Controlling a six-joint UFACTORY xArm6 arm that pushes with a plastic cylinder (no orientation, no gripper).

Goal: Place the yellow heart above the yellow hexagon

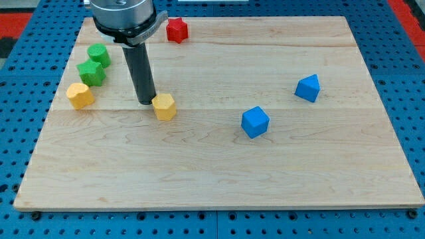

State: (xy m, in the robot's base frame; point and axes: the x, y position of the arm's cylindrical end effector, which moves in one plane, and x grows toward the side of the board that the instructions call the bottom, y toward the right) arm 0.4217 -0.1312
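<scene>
Blue cube (255, 122) lies nearest on the desk (212, 179). No claw shows. My tip (147, 101) sits just left of one yellow block (164, 106), seemingly placed to push.

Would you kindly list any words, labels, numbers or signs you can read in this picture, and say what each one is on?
None: no readable text shows anywhere.
The wooden board is bare wood.
The yellow, green, blue and red blocks are plain.
The rod ending in my tip, just left of a yellow block, bears no marking.
</scene>
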